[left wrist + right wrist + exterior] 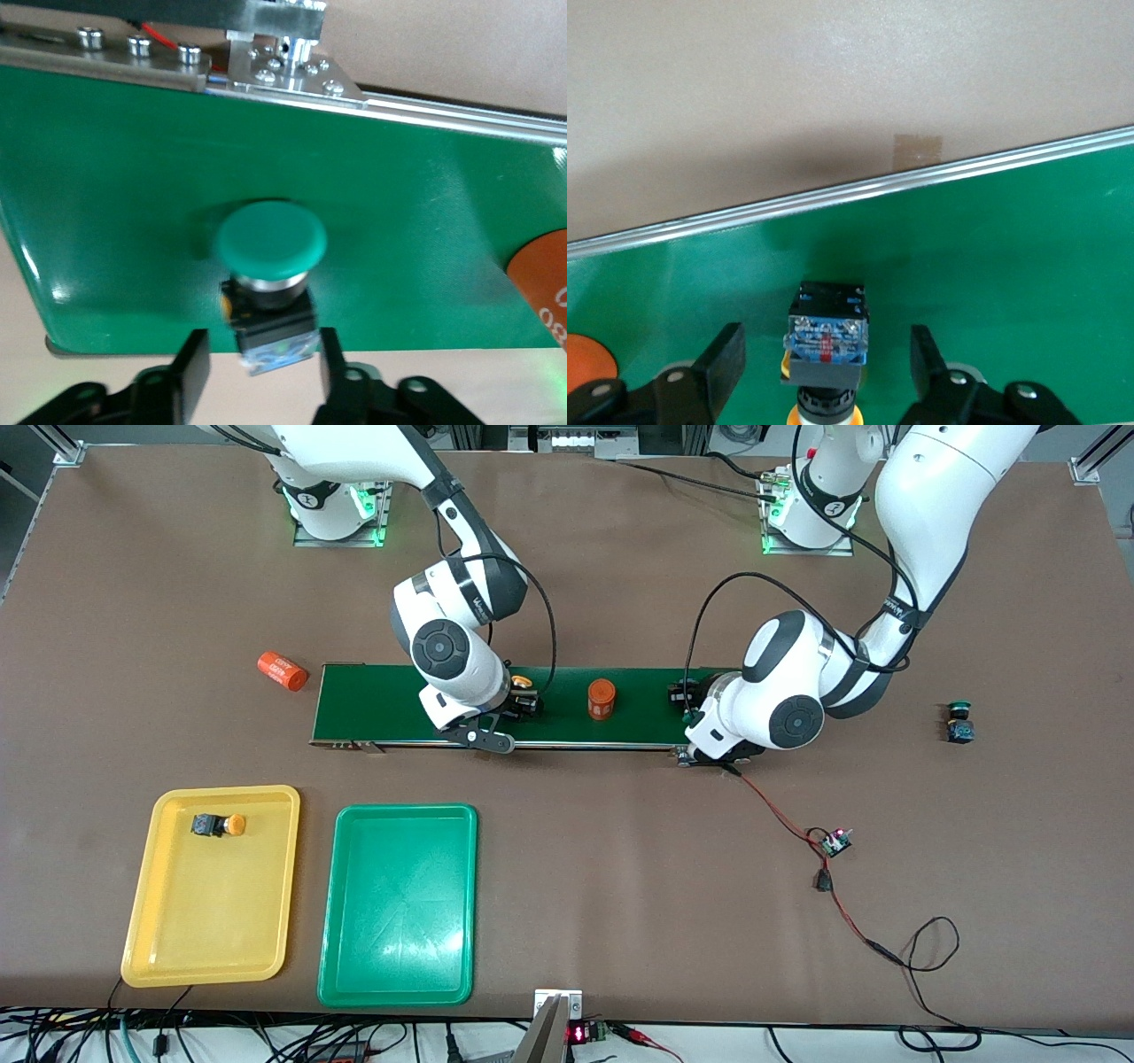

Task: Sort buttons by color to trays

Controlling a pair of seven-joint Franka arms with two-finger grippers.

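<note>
On the dark green belt [532,704] both grippers are down at work. The right gripper [824,359] sits low over the belt with its fingers [726,354] apart on either side of an orange-capped button [826,329], clear gaps showing between pads and body. The left gripper [261,367] is at the belt's end toward the left arm, its fingers [193,359] spread around a green-capped button [270,266] without pressing it (a sliver of space shows on each side).

Between the two grippers an orange cylinder [601,699] stands upright on the belt. A second one [283,671] lies on its side on the table off the belt's other end.

Nearer the front camera lie the two trays side by side. The yellow tray [213,948] holds one orange-capped button [218,825]; the green tray [399,908] lies beside it. A second green-capped button [959,722] rests on the table toward the left arm's end.
</note>
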